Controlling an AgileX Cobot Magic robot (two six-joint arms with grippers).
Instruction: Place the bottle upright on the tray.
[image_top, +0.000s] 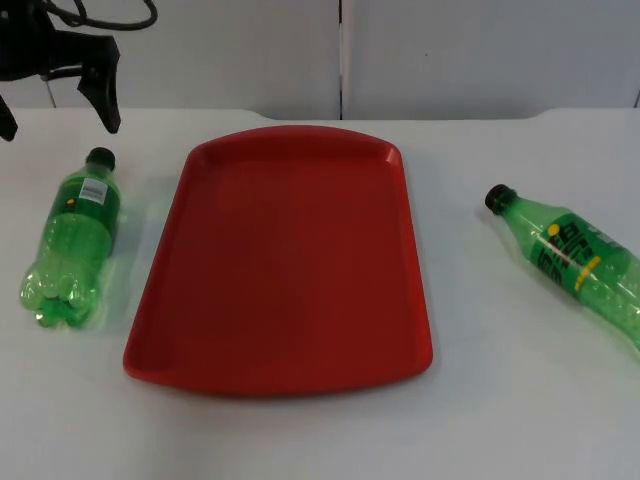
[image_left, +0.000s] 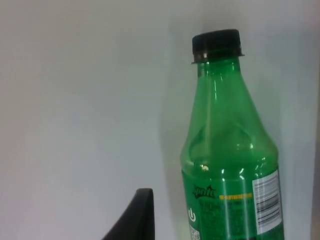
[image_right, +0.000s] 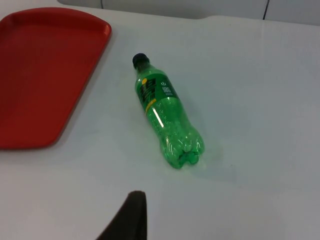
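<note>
The left gripper (image_top: 55, 105), fingers spread, hangs just beyond the left bottle's (image_top: 72, 240) cap; that bottle lies flat, long axis near-to-far (label reads Sprite). The red tray (image_top: 285, 360) sits between; the right bottle (image_top: 575, 260) lies right of it, diagonal

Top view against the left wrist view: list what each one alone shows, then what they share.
Top view alone: the red tray lying flat with nothing on it, a second green bottle on its side right of the tray, and the left tool open above the left bottle's cap. Left wrist view alone: the barcode and logo on the label. Shared: the left green bottle with its black cap, lying on the white table.
</note>
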